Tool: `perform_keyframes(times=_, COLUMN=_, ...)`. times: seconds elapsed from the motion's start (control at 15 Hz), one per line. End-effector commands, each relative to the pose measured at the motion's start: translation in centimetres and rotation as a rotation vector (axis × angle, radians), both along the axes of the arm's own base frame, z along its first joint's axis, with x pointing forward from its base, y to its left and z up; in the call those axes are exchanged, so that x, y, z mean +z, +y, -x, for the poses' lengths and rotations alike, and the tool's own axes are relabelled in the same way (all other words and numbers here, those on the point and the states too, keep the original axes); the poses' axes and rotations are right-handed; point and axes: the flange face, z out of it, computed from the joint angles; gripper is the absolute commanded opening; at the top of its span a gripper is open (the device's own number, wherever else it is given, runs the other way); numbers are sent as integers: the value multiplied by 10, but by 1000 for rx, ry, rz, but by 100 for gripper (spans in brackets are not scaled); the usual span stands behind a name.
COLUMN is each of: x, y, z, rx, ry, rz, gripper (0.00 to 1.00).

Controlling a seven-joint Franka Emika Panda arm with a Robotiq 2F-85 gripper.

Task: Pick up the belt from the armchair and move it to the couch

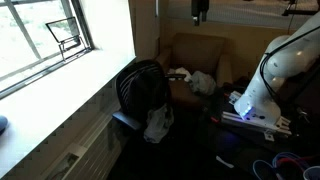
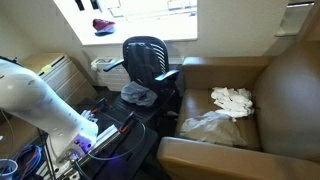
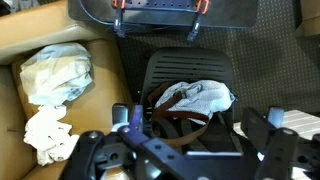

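Belt (image 3: 183, 121), wrist view: a dark brown strap lying in a loose loop on the seat of the black office armchair (image 3: 165, 75). Its far side is tucked under a crumpled grey-white cloth (image 3: 200, 97) on the same seat. The gripper (image 3: 180, 148) enters from the lower edge and looks down on the seat from above. Its jaws are spread wide, one finger (image 3: 88, 148) on each side of the loop, and they grasp nothing. The brown couch (image 3: 30, 35) at the left carries a crumpled clear plastic bag (image 3: 55, 70) and, nearer the lower edge, a white rag (image 3: 45, 132). A black rack with red grips (image 3: 155, 18) crosses the top edge.

Exterior view, window side: the white arm (image 1: 285, 60) rises from its base (image 1: 250, 108) at the right and bends upward towards the top edge. The office armchair (image 1: 143, 85) is seen from the side, with a pale bundle (image 1: 158, 122) just below its backrest. The couch (image 1: 195, 50) behind it holds pale cloths (image 1: 205, 82). A window (image 1: 45, 40) fills the left. The belt cannot be made out.

Exterior view, couch side: the arm (image 2: 40, 100) sweeps in from the left edge down to its base (image 2: 85, 135). The office armchair (image 2: 150, 55) stands in the centre with the cloth (image 2: 140, 93) on its seat; the belt is too small to tell. The couch (image 2: 285, 90) at the right holds the white rag (image 2: 232, 98) and, nearer the camera, the plastic bag (image 2: 210, 124).
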Motion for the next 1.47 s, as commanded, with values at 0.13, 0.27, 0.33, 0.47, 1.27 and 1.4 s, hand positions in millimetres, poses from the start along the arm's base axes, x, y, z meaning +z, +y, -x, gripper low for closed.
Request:
perform_keyframes(times=0.13, x=4, y=-2, z=-4, rx=32, ry=107, rz=60, gripper=100)
perform_keyframes(times=0.27, x=-39, y=8, z=-53, rx=152, ry=129, rz=-24, gripper=100)
perform_keyframes(times=0.33, x=-49, y=14, z=-61, rx=183, ry=117, rz=-72, gripper=100)
perform_keyframes(times=0.47, x=-76, y=32, z=-94, rx=234, ry=115, rz=-166, gripper=100)
perform_keyframes(times=1.27, x=-209, y=79, z=-208, rx=219, ry=334, rz=-388, gripper=100)
perform_keyframes(times=1.4, x=-262, y=90, z=-206, rx=131, ry=367, rz=-338, gripper=100)
